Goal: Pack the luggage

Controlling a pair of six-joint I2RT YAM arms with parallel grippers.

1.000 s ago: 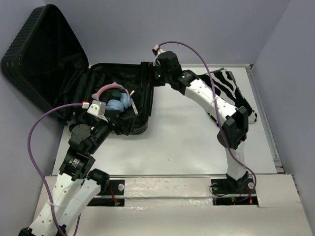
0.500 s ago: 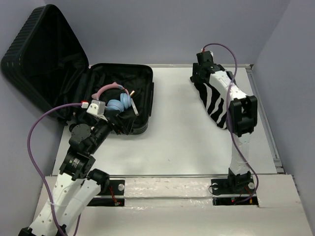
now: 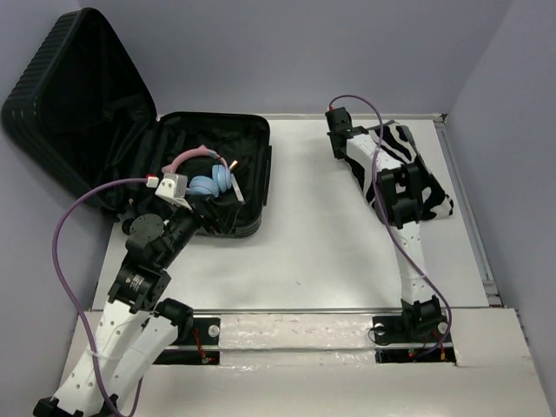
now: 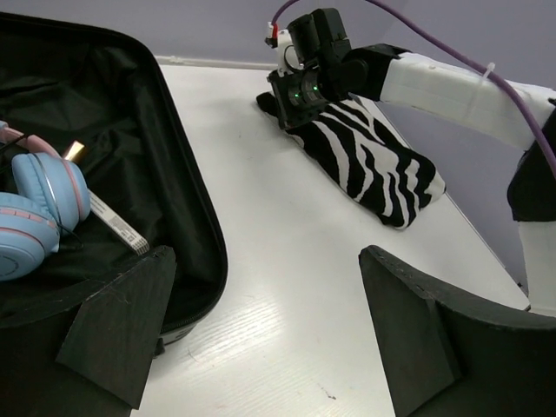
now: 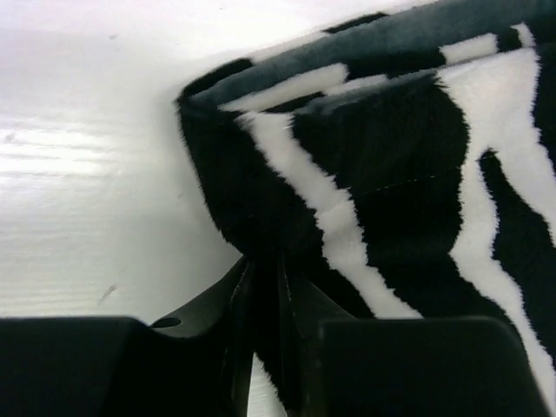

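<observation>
A zebra-striped cloth, lying right of the open luggage, is pinched by the right gripper; the left gripper is spread wide, empty.

Right end effector newly clamping zebra cloth

bare table between luggage and zebra cloth
</observation>
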